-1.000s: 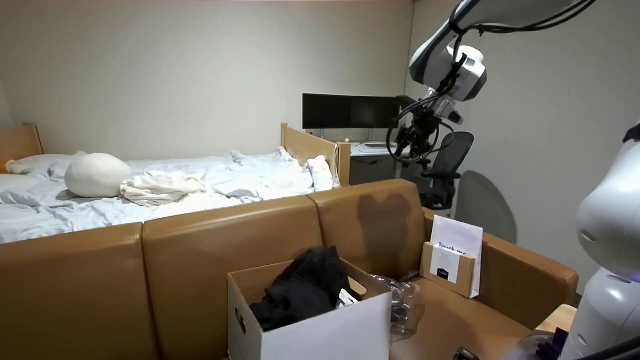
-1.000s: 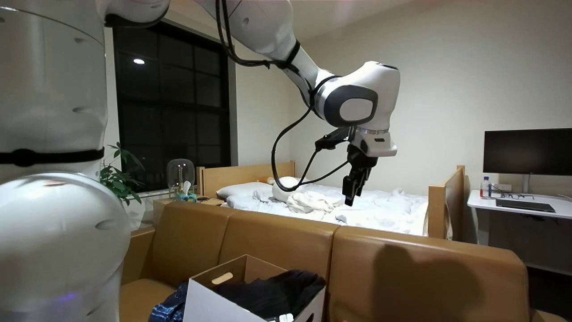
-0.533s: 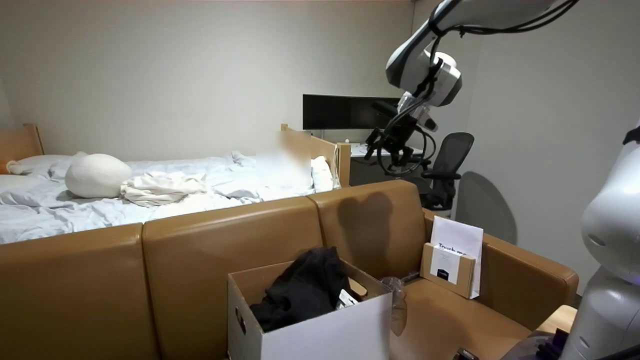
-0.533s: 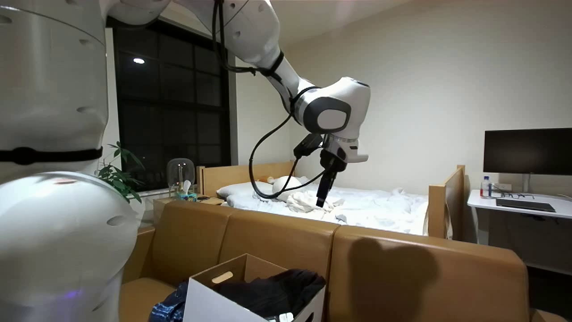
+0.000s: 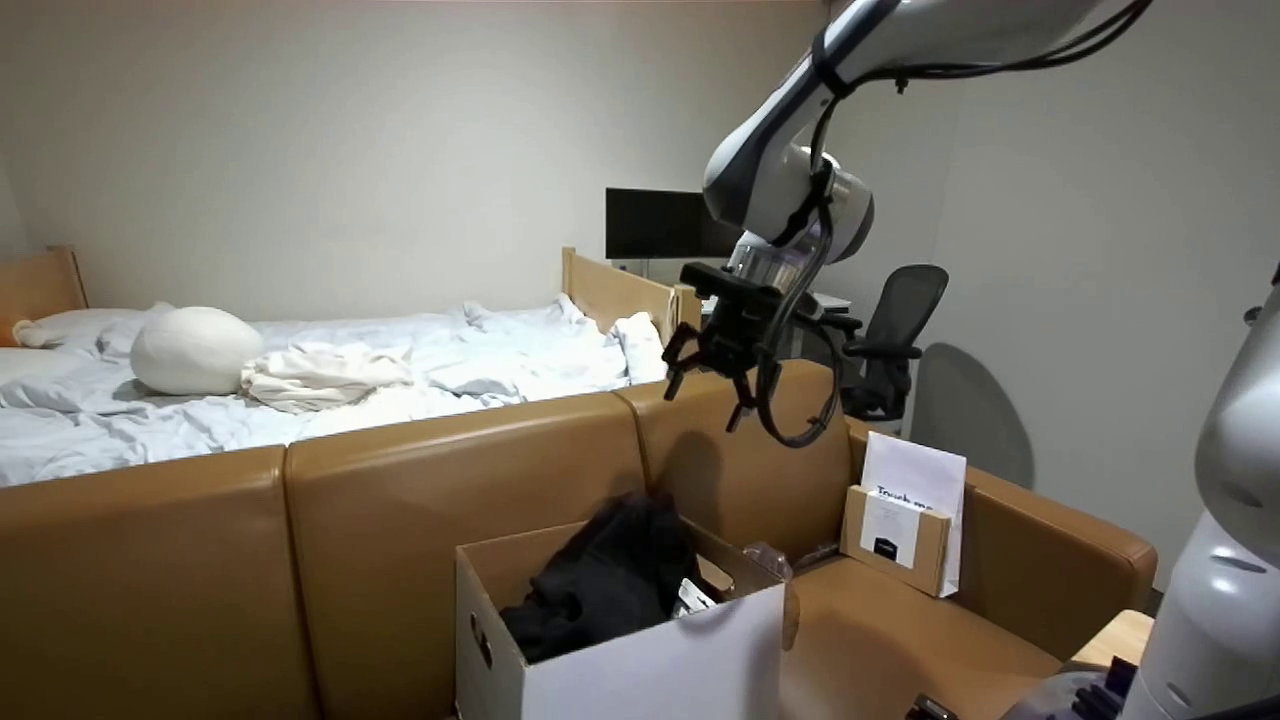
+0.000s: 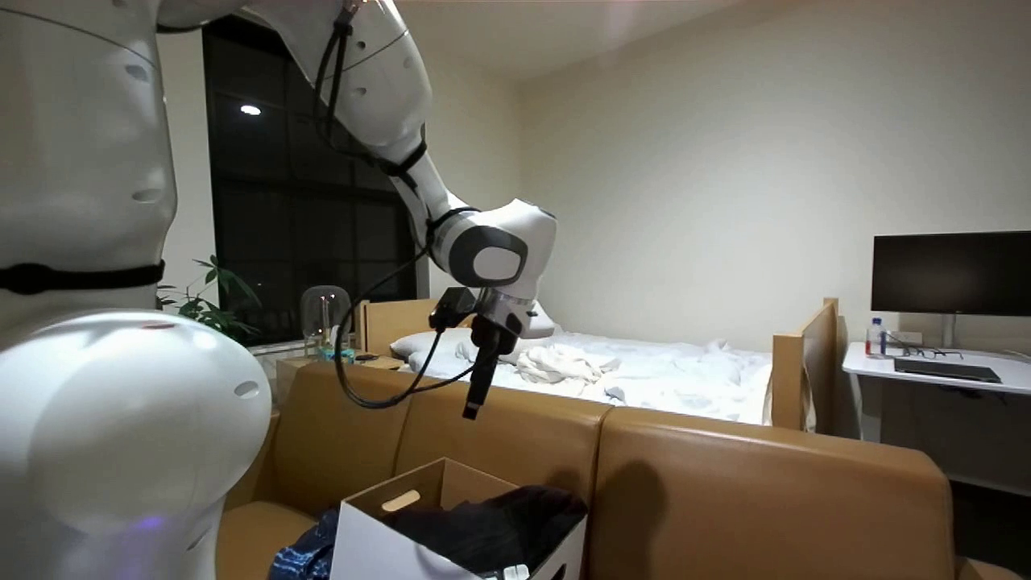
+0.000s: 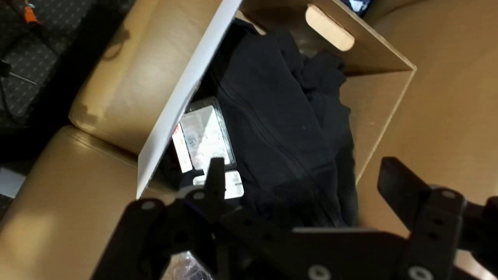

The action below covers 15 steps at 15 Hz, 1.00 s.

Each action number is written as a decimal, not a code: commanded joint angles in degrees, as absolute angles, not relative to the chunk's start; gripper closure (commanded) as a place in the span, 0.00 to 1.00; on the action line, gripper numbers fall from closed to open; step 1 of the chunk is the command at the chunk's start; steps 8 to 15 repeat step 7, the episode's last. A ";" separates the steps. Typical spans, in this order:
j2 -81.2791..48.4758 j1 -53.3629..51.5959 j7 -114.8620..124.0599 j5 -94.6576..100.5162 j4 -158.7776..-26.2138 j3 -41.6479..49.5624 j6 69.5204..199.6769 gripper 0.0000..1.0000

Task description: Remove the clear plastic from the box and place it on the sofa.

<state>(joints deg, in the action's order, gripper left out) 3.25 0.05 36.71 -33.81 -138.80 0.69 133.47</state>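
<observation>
The white-sided box [image 5: 650, 665] stands on the brown sofa [image 5: 890, 630]. It also shows in an exterior view [image 6: 378, 552]. Black cloth [image 7: 280, 116] fills much of it. A clear plastic package with a white label [image 7: 206, 136] and a small white piece [image 7: 233, 184] lie on the cloth by one wall. A crumpled clear plastic bag [image 5: 770, 562] lies outside, beside the box; its edge shows in the wrist view [image 7: 190, 268]. My gripper [image 5: 703, 410] is open and empty above the box. It also shows in an exterior view [image 6: 472, 412] and the wrist view [image 7: 303, 165].
A small cardboard box [image 5: 895, 540] with a white paper [image 5: 925, 480] leans on the sofa arm. The sofa backrest [image 5: 480, 470] rises behind the box. Blue patterned cloth [image 6: 304, 554] lies beside the box. A small black item [image 5: 930, 708] is at the sofa's front.
My gripper has moved down and toward the box; it shifts left and down in both exterior views. Less of the clear plastic bag beside the box shows now.
</observation>
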 commanded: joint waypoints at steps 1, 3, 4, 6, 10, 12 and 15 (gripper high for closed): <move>4.68 -1.44 36.02 -34.07 -143.28 -1.34 135.32 0.00; 3.67 -1.56 35.97 -34.30 -141.85 -1.44 134.02 0.00; 3.23 -1.86 35.08 -34.64 -141.97 -1.59 133.86 0.00; 2.54 -1.98 34.30 -34.73 -141.95 -1.58 133.85 0.00; 2.47 -1.97 34.15 -34.73 -141.95 -1.54 133.85 0.00; 2.47 -1.97 34.15 -34.73 -141.95 -1.54 133.85 0.00; 2.47 -1.97 34.15 -34.73 -141.95 -1.54 133.85 0.00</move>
